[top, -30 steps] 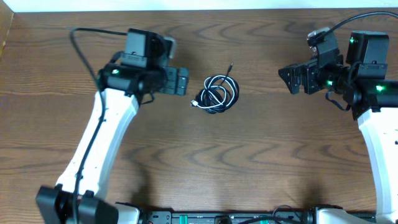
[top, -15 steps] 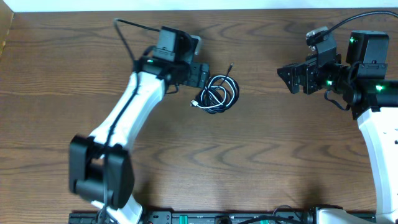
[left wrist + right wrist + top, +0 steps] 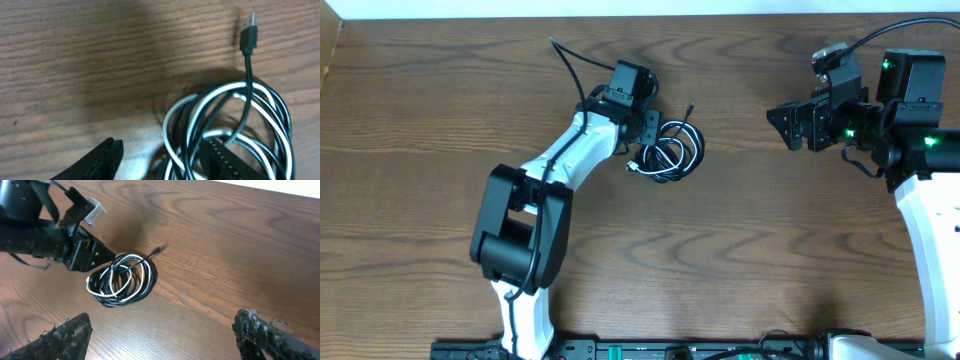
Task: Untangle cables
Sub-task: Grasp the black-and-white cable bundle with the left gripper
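**Cables not yet untangled; left arm at the bundle**

The cables point(image 3: 668, 150) lie in one small coil on the wooden surface point(image 3: 770, 250). The white and black cords loop through each other, so as far as can be seen none of the separating is done. A black plug point(image 3: 249, 35) and a white plug jut free, the black one on the side of the coil away from the left arm.

The left fingers point(image 3: 100, 161) are spread apart at the coil's near edge. In the wrist view the outermost white loop lies in the gap between them, yet they grip nothing. The right fingers point(image 3: 65, 337) are also wide apart and empty, well away from the coil on its other side.

In my judgement the whole job is left: take hold of one cord, pin the rest, and draw the strands apart. No container of any kind shows in these views.
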Controlling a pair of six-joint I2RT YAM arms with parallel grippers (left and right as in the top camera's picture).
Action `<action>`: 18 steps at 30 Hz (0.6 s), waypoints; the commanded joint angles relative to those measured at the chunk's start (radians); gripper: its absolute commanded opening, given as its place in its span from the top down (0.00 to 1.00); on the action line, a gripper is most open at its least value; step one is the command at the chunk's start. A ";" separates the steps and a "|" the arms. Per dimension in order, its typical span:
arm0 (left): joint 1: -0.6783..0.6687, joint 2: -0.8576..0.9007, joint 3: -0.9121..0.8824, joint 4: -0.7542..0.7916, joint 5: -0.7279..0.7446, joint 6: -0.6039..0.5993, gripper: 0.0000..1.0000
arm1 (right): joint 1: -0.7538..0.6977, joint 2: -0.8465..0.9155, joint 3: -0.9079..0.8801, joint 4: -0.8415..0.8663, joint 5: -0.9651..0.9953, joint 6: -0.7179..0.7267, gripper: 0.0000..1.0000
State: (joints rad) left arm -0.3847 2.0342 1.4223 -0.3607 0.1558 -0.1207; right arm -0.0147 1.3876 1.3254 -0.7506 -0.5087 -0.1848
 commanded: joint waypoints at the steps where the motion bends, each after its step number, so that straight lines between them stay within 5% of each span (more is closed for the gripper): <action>1: -0.009 0.032 0.019 0.020 -0.014 -0.056 0.47 | 0.003 0.000 0.001 -0.002 -0.012 0.004 0.12; 12: -0.058 0.076 0.014 0.034 -0.021 -0.057 0.64 | 0.003 0.000 0.001 -0.009 0.013 0.005 0.07; 18: -0.058 0.076 0.014 0.034 -0.023 -0.058 0.93 | 0.003 0.000 0.001 -0.009 0.013 0.005 0.07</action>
State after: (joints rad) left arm -0.4435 2.0911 1.4223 -0.3279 0.1490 -0.1810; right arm -0.0147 1.3876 1.3254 -0.7586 -0.4976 -0.1844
